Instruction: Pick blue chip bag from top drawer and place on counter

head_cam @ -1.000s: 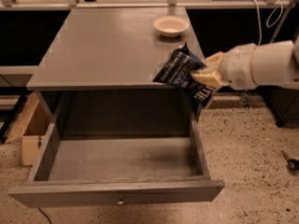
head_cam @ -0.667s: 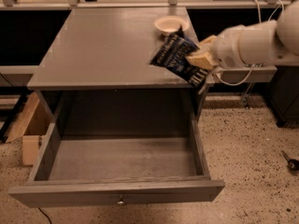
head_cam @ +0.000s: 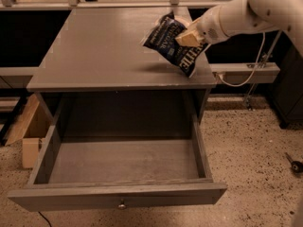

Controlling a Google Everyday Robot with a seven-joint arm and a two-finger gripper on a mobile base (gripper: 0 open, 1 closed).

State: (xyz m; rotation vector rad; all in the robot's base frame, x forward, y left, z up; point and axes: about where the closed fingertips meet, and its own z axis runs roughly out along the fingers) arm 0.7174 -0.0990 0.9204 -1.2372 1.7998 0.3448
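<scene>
Camera view: the gripper comes in from the right with its jaws opening on the blue chip bag, letting it go at its right edge. The bag hangs in the air over the right rear part of the counter. Its long axis slants from upper left down to lower right, and its low corner is near the counter's right edge. The top drawer below stands open and holds nothing.

The blue chip bag bears large white letters, legible only in part as "ETTLE" near its lower end; its smaller print is unreadable. The gripper is letting it go at 2 o'clock over the surface.
</scene>
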